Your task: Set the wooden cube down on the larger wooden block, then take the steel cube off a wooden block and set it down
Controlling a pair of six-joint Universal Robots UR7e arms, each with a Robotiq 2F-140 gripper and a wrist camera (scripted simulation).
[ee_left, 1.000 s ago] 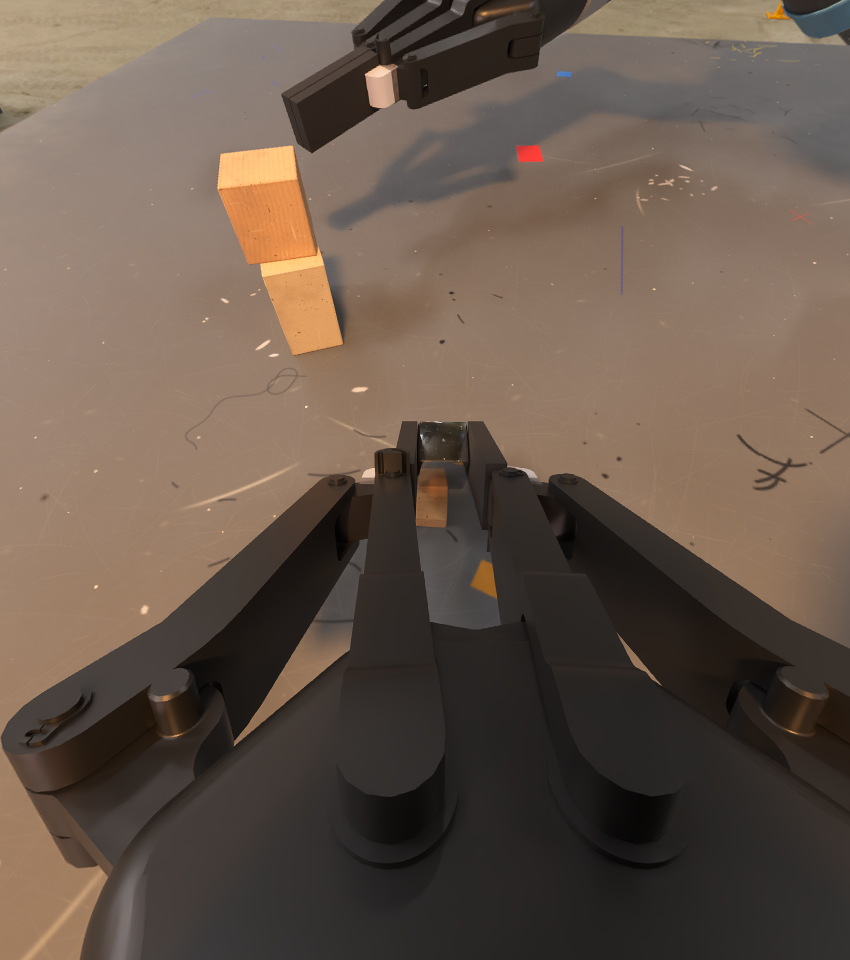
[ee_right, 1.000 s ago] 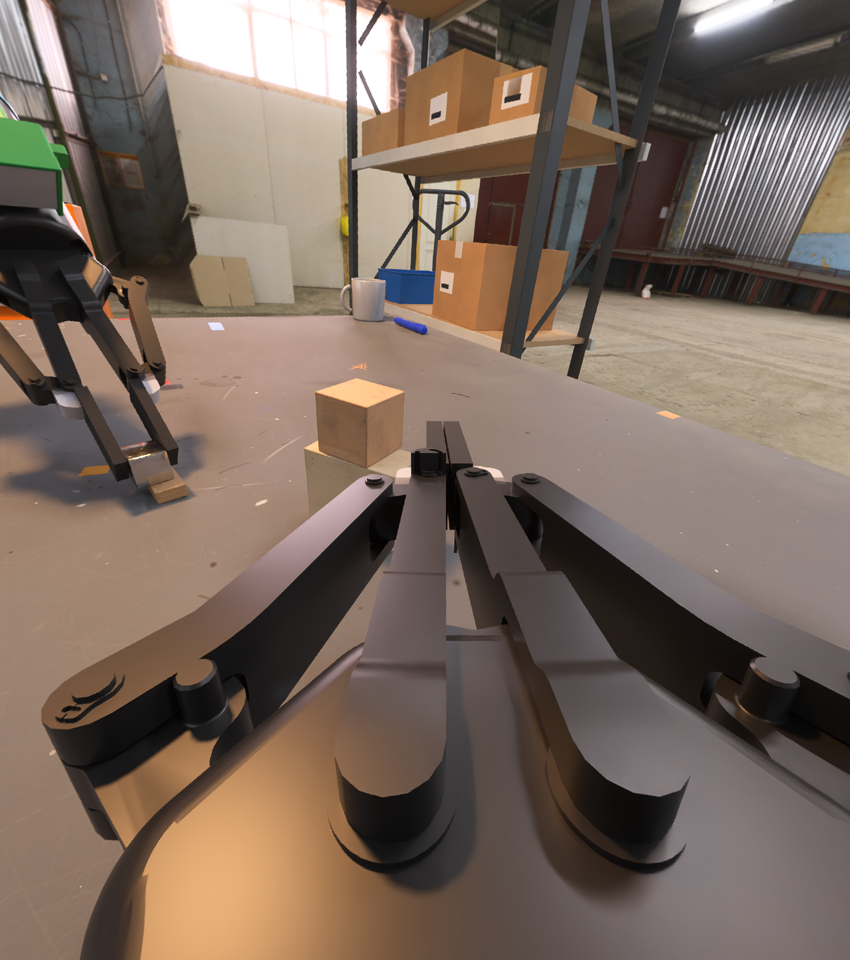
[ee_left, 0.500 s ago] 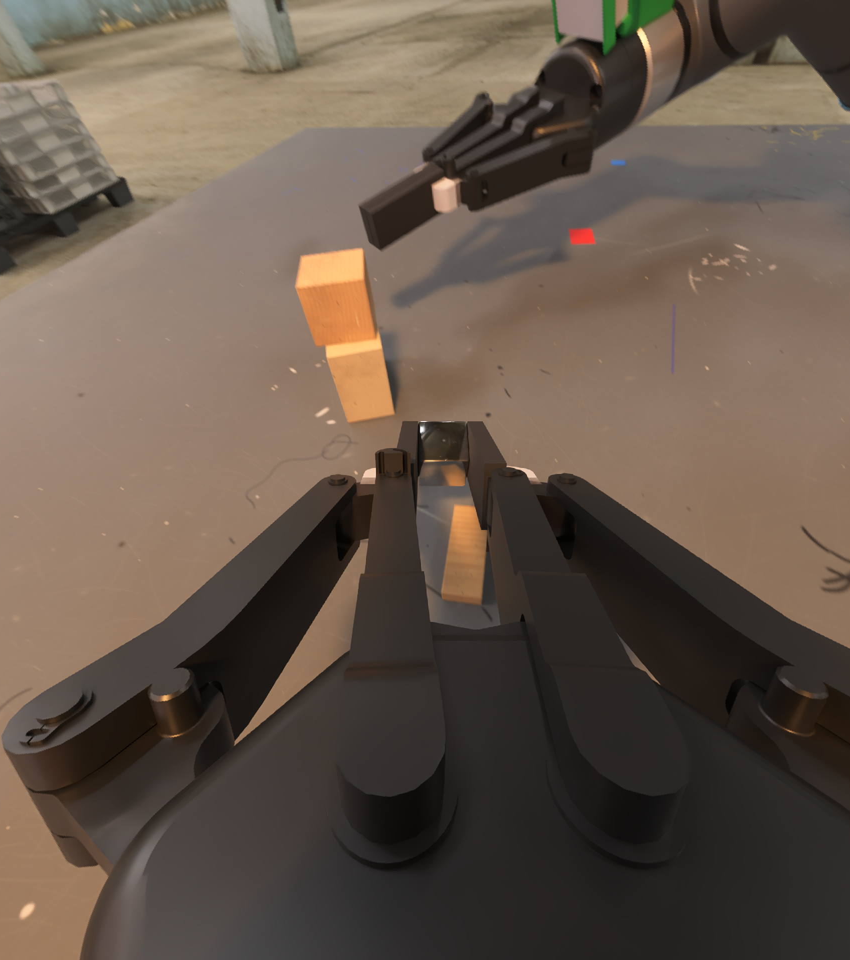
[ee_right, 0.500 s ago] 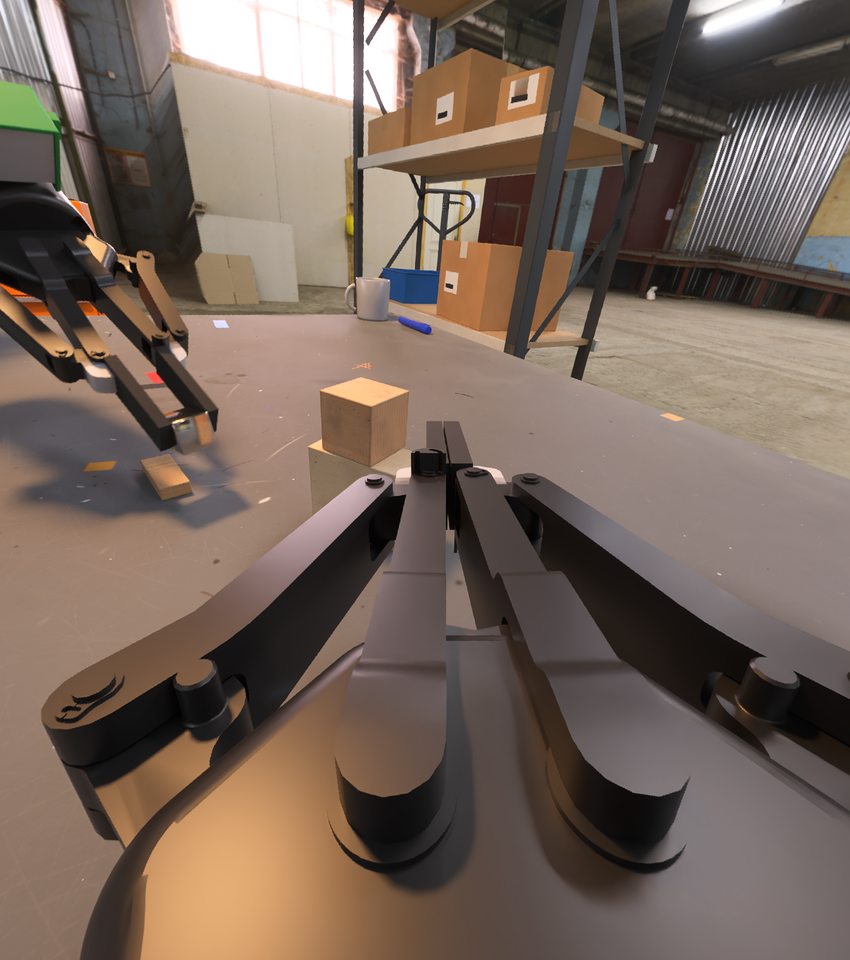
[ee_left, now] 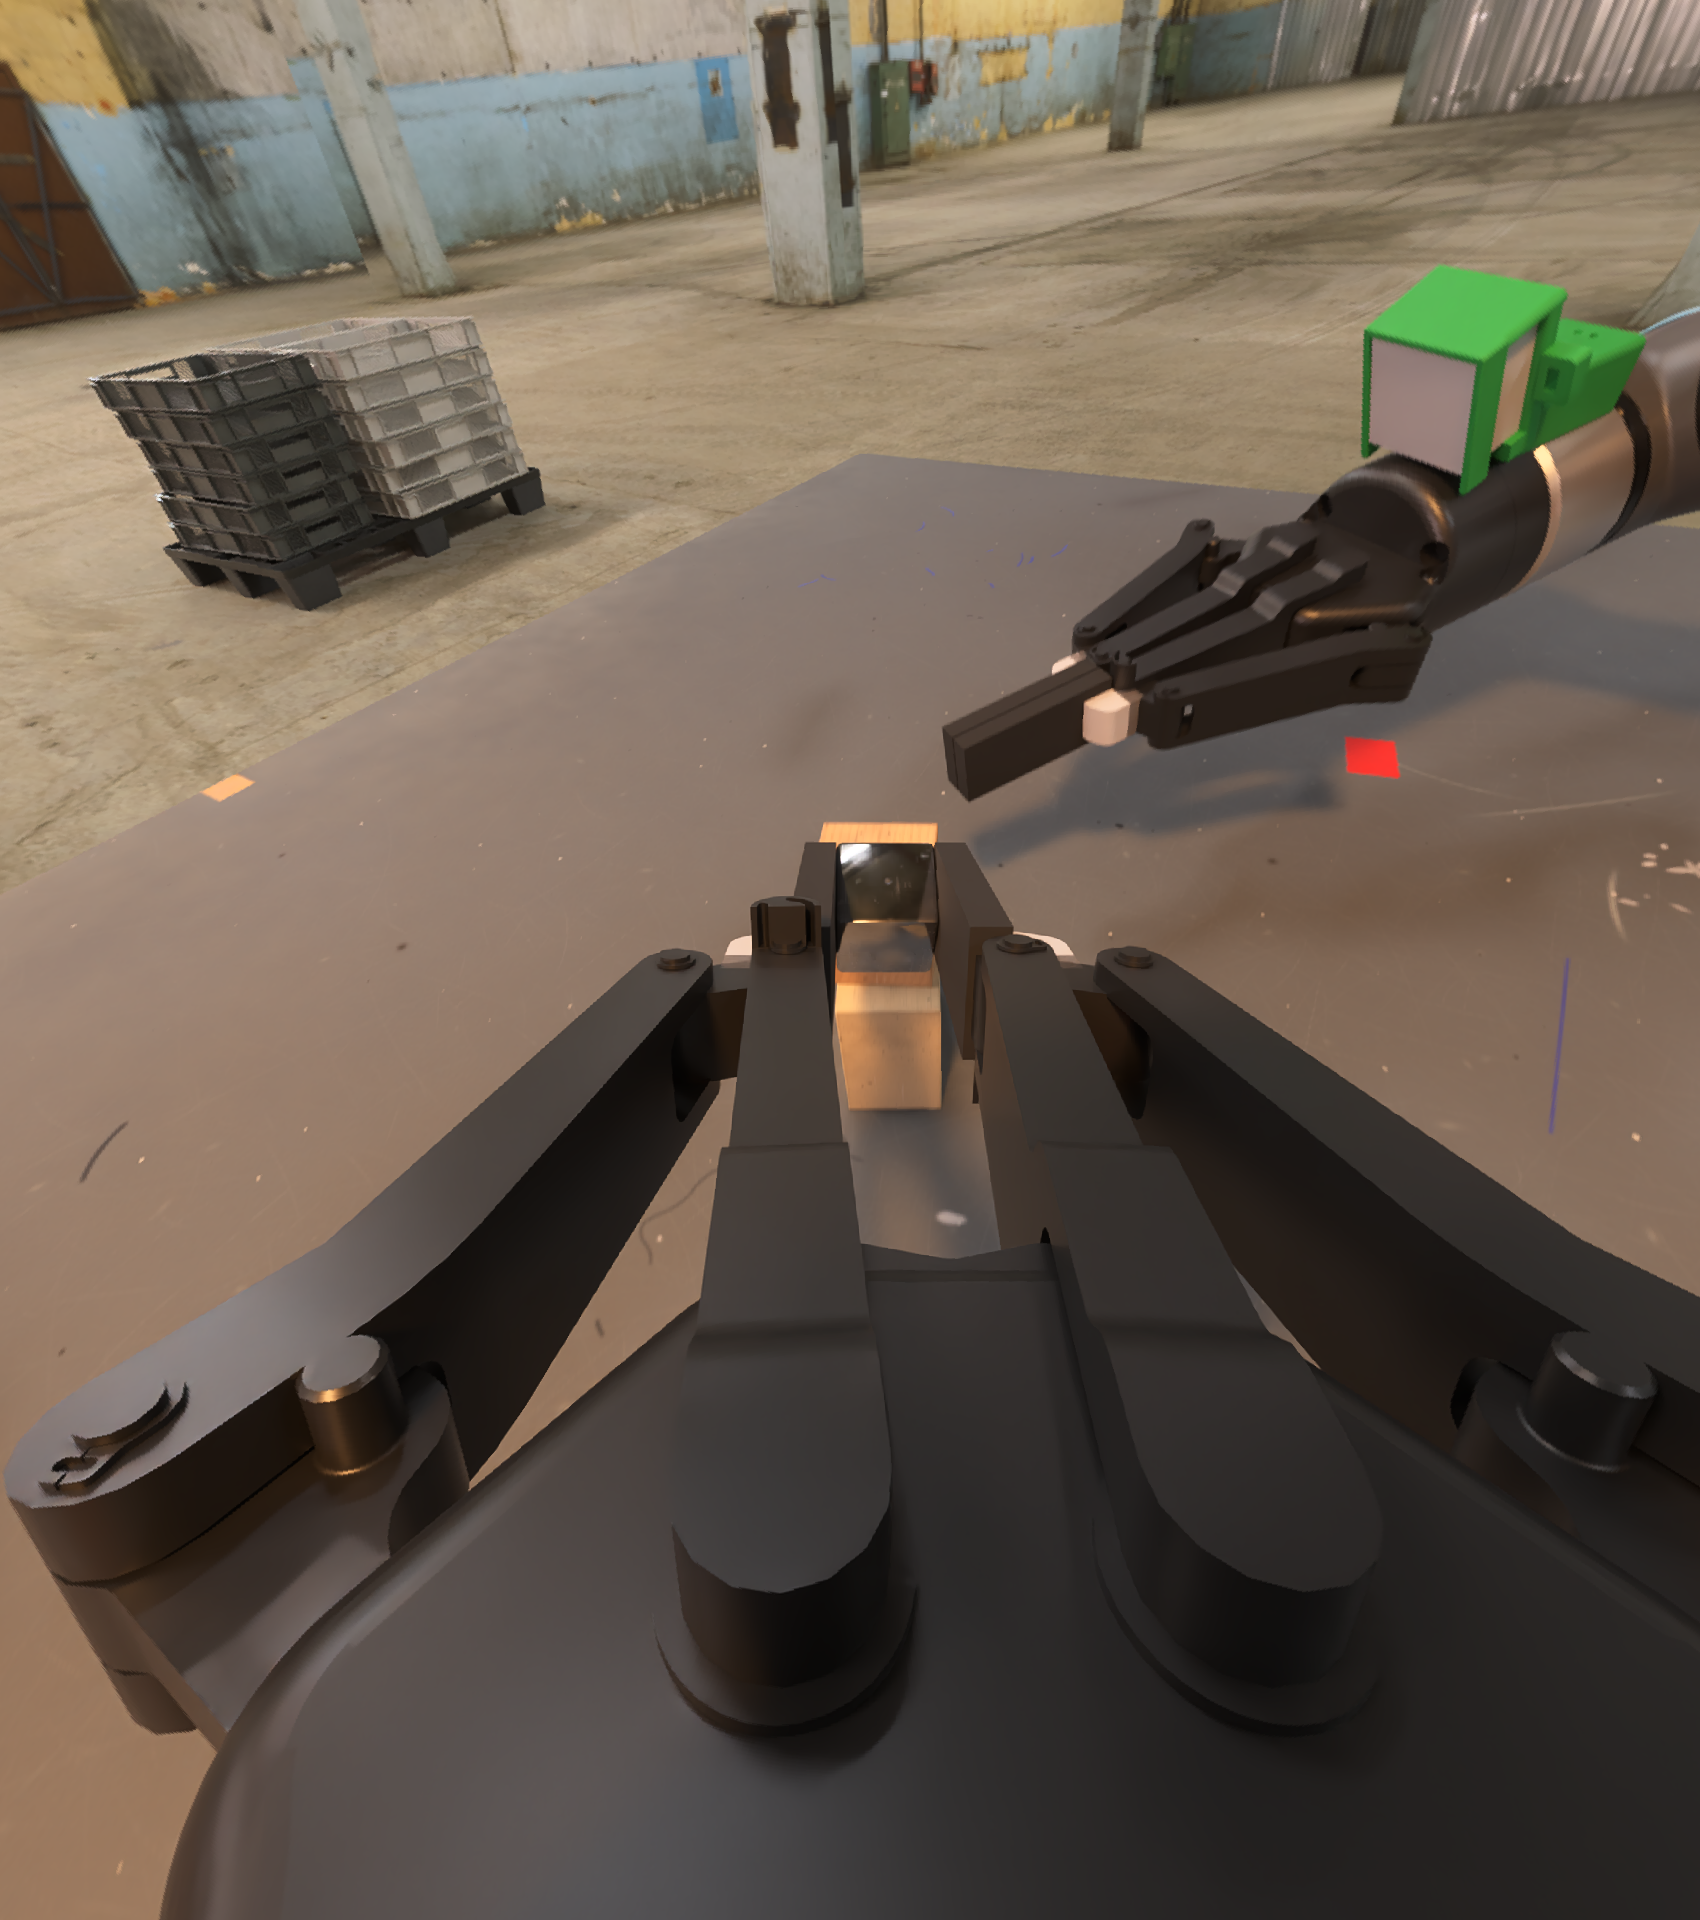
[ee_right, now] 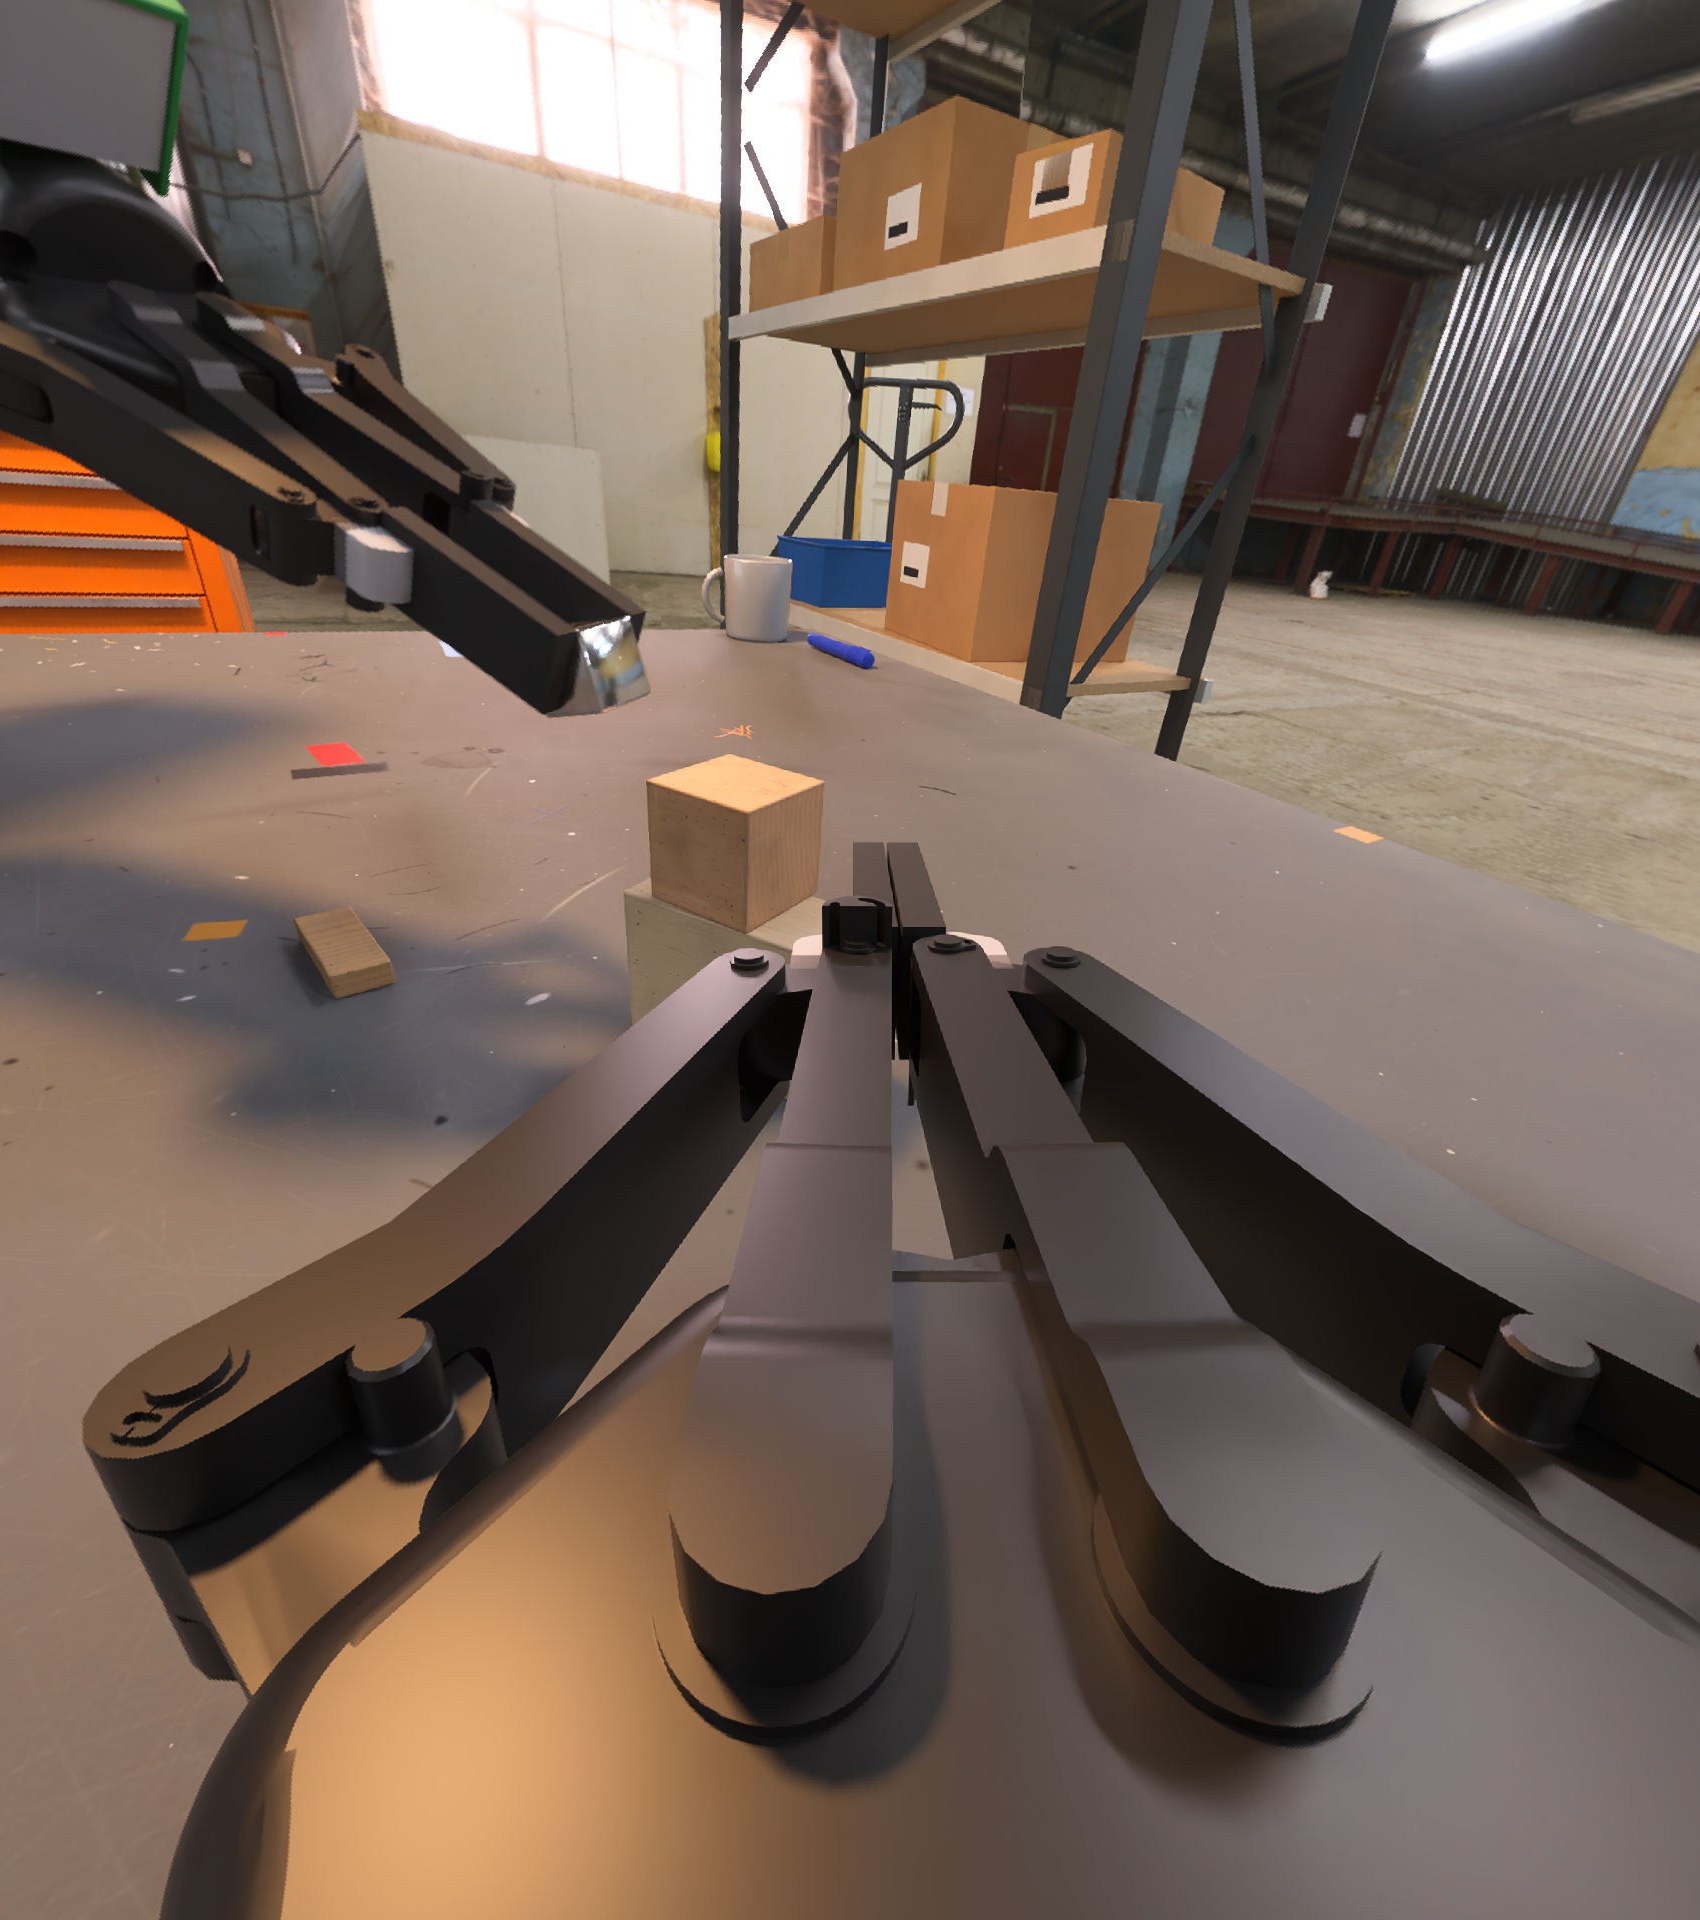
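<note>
The left hand holds the steel cube clamped at its fingertips, up in the air above the table with bare surface straight below, while the empty right hand, pinched closed, sits beside the stacked wooden cube.

Left end effector raised, fingers clamped on its load, right end effector low, fingers pressed together
</note>
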